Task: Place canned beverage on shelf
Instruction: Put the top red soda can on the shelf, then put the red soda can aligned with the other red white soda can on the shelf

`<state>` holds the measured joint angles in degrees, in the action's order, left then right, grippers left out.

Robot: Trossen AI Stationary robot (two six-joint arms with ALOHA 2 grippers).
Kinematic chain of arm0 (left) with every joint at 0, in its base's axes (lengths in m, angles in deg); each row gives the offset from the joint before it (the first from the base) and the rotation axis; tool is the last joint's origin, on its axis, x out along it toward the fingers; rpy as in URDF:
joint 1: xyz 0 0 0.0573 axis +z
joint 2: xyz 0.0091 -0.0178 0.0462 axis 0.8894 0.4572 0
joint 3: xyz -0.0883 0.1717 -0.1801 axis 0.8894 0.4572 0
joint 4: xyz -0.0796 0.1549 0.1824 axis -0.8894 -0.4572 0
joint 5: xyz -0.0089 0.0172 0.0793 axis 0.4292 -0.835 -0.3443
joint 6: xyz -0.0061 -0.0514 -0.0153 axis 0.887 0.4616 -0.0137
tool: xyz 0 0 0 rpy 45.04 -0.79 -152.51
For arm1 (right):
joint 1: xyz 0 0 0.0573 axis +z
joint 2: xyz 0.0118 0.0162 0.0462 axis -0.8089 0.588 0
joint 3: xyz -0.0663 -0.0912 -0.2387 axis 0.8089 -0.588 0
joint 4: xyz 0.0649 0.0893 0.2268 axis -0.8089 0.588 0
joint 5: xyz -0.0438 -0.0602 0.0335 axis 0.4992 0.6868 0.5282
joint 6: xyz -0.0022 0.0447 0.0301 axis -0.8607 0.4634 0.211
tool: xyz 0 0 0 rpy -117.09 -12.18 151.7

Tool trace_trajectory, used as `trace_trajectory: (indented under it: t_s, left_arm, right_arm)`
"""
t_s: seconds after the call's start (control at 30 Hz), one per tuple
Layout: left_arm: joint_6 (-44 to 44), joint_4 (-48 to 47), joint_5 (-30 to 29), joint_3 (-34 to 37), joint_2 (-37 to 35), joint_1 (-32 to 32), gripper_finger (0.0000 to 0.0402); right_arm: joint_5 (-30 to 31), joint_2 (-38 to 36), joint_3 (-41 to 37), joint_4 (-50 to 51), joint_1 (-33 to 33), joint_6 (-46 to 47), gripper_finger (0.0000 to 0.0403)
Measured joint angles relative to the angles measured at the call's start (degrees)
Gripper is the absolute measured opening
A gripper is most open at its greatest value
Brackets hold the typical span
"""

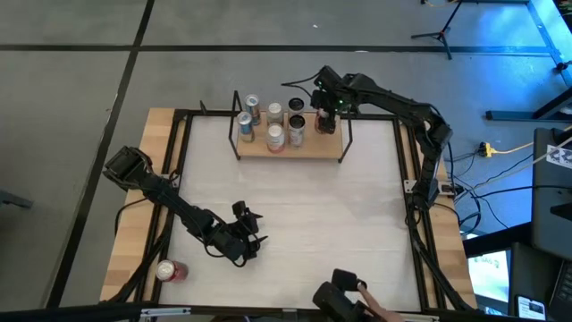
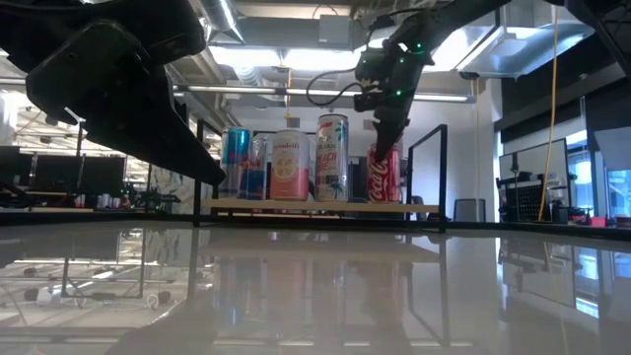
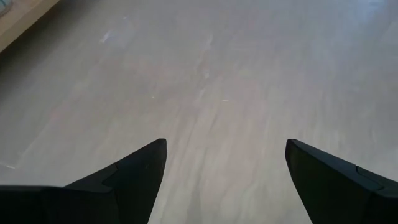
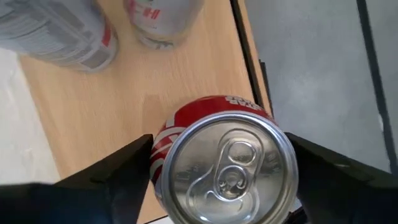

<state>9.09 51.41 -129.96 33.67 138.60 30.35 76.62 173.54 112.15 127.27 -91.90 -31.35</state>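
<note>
The shelf (image 1: pixel 308 148) is the landmark here: a low board of light wood in a thin black frame, standing at the far edge of the table (image 1: pixel 304 224). On the board stand several upright cans (image 1: pixel 274 125), silver, blue and pink ones, grouped toward its left and middle part.

The right gripper (image 1: pixel 327 114) hangs over the right end of the shelf, and between its fingers stands the red cola can (image 2: pixel 385 174), upright, its bottom on the board as far as the low view shows. The right wrist view looks down on its silver lid with the tab, and a dark finger lies at each side of it. I judge the jaws are letting go of the can, opening with the fingers still at its sides. So the step in hand seems to be the release. The next move, I think, calls for lifting straight up, without pushing the can toward the shelf's right frame loop (image 1: pixel 346 134).

The left gripper (image 1: pixel 248 234) waits well in front of the shelf, low over the bare table, with jaws spread wide. One more red can (image 1: pixel 168 270) stands upright far from the shelf, near the front left corner of the table.
</note>
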Motion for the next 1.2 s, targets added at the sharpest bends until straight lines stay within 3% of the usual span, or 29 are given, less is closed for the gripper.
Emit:
trace_trajectory:
  t_s: [0.2, 0.4, 0.7, 0.9, 1.03, 1.2]
  left_arm:
    - [0.0, 0.0, 0.0, 0.0, 0.0, 0.0, 0.0318]
    - [0.0, 0.0, 0.0, 0.0, 0.0, 0.0, 0.0318]
    - [0.0, 0.9, -0.4, 0.0, 0.0, 0.3, 0.0318]
    - [-2.6, 0.4, 0.1, -0.9, 0.0, 0.3, 0.0318]
    - [-5.8, -6.1, 4.4, -5.7, -1.5, 0.1, 0.0318]
    - [-5.9, -24.2, 7.8, -14.4, -3.7, -0.2, 0.0318]
  right_arm:
    - [2.5, 0.1, 0.0, -2.0, 0.0, -0.2, 0.0390]
    - [2.4, 0.1, 2.3, 1.6, 0.4, -0.5, 0.0377]
    - [-0.2, -2.6, 12.5, 13.1, 4.9, 0.9, 0.0369]
    - [-9.0, -9.0, 13.4, 16.8, 10.7, 6.7, 0.0369]
    - [-12.0, -14.5, 9.4, 16.1, 16.8, 10.1, 0.0369]
    - [-9.3, -22.5, -2.2, 6.5, 26.7, 13.6, 0.0369]
